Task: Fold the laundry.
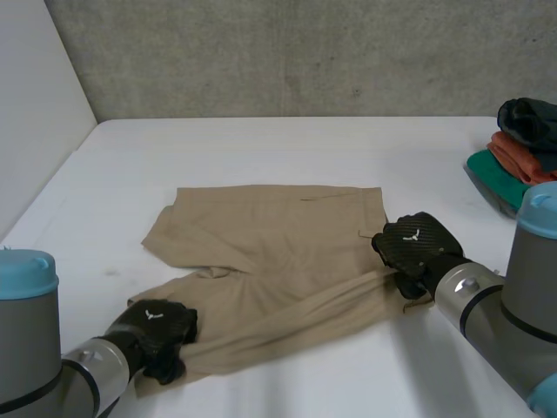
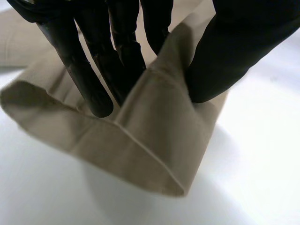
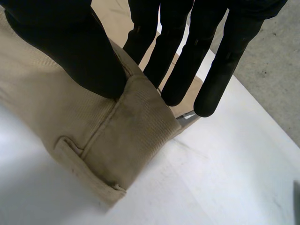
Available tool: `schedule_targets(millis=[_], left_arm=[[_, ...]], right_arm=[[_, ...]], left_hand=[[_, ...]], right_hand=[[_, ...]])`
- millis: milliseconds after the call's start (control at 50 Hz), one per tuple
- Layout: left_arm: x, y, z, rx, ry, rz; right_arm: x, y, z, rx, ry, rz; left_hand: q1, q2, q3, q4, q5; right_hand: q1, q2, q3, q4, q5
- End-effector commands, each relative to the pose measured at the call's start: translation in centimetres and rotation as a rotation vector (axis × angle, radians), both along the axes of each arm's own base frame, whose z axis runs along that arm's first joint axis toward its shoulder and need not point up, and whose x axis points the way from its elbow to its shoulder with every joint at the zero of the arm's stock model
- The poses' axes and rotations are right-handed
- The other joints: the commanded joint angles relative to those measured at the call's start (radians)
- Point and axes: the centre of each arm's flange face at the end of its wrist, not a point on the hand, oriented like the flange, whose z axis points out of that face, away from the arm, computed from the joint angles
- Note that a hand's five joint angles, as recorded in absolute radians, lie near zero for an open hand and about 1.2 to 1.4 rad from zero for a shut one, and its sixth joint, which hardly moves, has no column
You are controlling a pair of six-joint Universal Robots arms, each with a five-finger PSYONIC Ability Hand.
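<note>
Pinching trousers (image 1: 278, 248), left hand (image 2: 227, 51) hem (image 2: 140, 154), right hand (image 3: 70, 44) waistband (image 3: 129, 133)

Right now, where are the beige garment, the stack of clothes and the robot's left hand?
beige garment (image 1: 278, 231): head view, its flat middle.
stack of clothes (image 1: 513, 157): head view, the orange piece.
left hand (image 1: 159, 333): head view, the back of the hand.

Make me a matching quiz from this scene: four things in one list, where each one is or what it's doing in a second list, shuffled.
Things:
1. left hand
2. right hand
3. tan trousers
4. pile of folded clothes

Places or states:
A. at the far right edge of the table
B. pinching the waistband
C. pinching a leg hem
D. lying across the table's middle

Pairs: 1-C, 2-B, 3-D, 4-A
</note>
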Motion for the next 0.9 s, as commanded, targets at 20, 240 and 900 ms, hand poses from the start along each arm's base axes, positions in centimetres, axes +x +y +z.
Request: schedule_targets(millis=[20,240,900], left_arm=[[0.5,4.7,4.3,0.028,-0.102,-0.123],[0.8,6.8,7.0,-0.093,-0.195,-0.269],[-9.6,-20.9,2.3,-0.778,-0.175,-0.049]], right_arm=[[-1.5,2.8,1.7,0.008,0.212,0.087],[-4.0,4.7,2.5,0.116,0.384,0.148],[5.4,-13.6,-2.6,-0.493,0.046,-0.045]], left_hand=[[0.255,0.205,0.213,0.200,0.243],[0.255,0.205,0.213,0.200,0.243],[0.255,0.205,0.213,0.200,0.243]], right_hand=[[0.298,0.233,0.208,0.199,0.209],[0.298,0.233,0.208,0.199,0.209],[0.298,0.233,0.208,0.199,0.209]])
